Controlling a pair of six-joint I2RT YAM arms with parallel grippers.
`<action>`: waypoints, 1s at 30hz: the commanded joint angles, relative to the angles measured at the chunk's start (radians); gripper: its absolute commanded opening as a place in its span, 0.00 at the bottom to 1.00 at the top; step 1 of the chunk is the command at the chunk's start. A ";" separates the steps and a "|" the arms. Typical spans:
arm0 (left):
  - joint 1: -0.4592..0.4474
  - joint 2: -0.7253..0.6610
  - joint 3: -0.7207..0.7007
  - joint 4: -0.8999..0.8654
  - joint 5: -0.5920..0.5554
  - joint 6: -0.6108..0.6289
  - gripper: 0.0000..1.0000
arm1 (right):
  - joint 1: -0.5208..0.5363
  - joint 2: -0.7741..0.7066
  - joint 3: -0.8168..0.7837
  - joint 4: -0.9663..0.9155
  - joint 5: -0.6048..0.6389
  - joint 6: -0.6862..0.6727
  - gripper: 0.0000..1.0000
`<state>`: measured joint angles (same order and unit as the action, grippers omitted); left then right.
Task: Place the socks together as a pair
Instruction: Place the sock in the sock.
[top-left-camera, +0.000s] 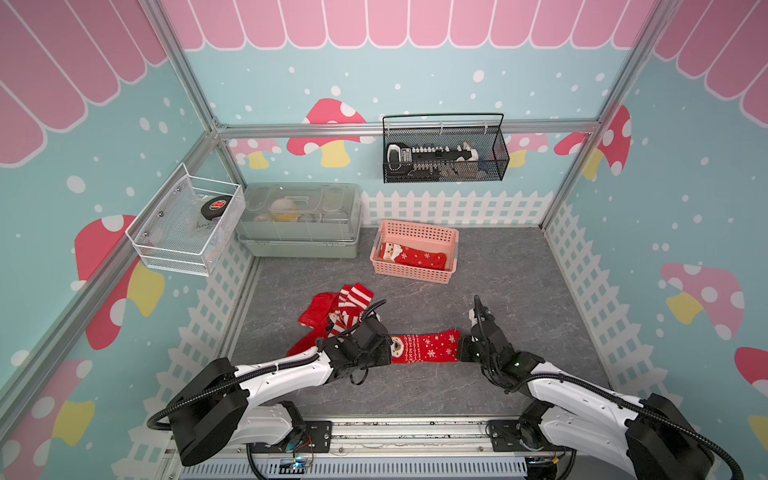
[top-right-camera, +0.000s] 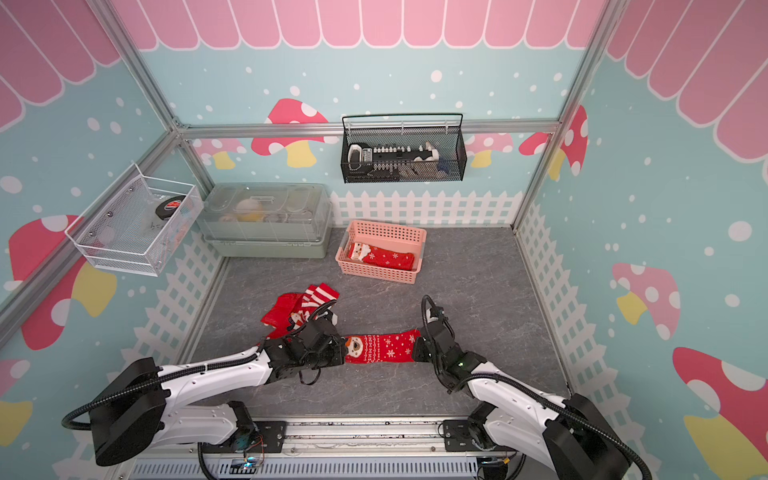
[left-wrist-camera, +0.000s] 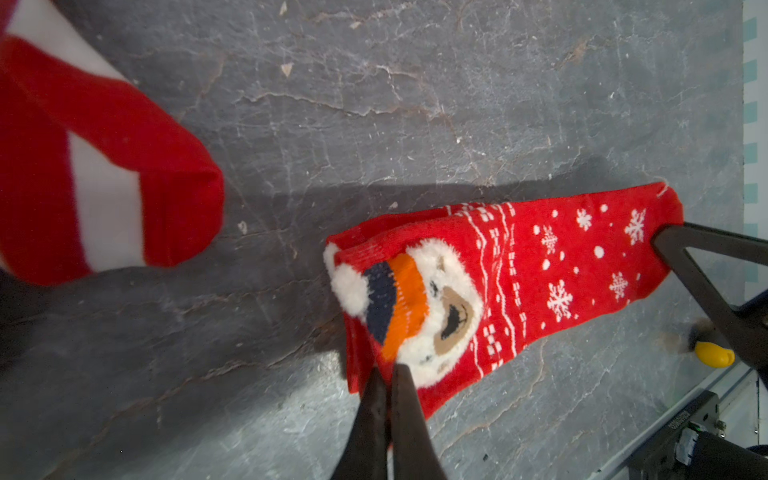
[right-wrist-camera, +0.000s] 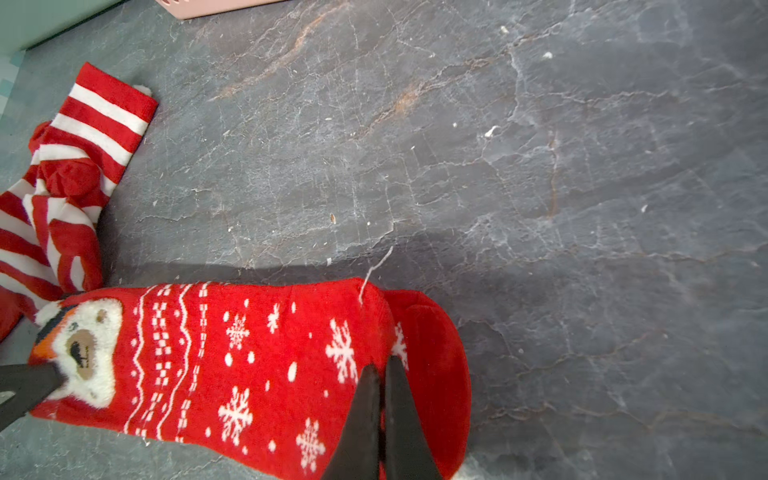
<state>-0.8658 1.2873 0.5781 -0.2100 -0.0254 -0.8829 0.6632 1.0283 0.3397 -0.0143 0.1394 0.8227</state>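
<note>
Two ends held at once, why? my neighbour asks.

To keep it flat, I think. The left gripper (left-wrist-camera: 388, 374) is closed tight on the bear-face end of the snowflake sock (top-left-camera: 424, 348), the right gripper (right-wrist-camera: 382, 374) closed on the toe end, so it lies stretched on the table (top-left-camera: 519, 291), near the striped socks (top-left-camera: 351, 305). A second sock (right-wrist-camera: 432, 353) shows underneath, edges nearly matched.

And the basket (top-left-camera: 415, 230)?

One Santa sock (top-left-camera: 411, 255) lies inside.

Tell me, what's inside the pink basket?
A red sock with a Santa face and white snowflakes lies flat in the pink basket. Whether a second sock hides underneath can't be seen, because this one covers that part of the bottom.
</note>
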 joint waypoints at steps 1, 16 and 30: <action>-0.004 0.004 -0.011 0.026 -0.004 -0.006 0.00 | 0.005 0.006 0.001 0.010 0.019 0.000 0.00; -0.009 0.049 0.004 0.047 0.027 -0.020 0.00 | 0.004 0.007 -0.001 -0.017 0.034 0.002 0.00; -0.007 0.023 0.024 -0.027 -0.028 -0.014 0.52 | 0.001 -0.001 -0.019 -0.098 0.106 0.036 0.42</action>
<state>-0.8719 1.3357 0.5785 -0.1986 -0.0032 -0.8852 0.6628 1.0199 0.3141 -0.0544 0.2020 0.8478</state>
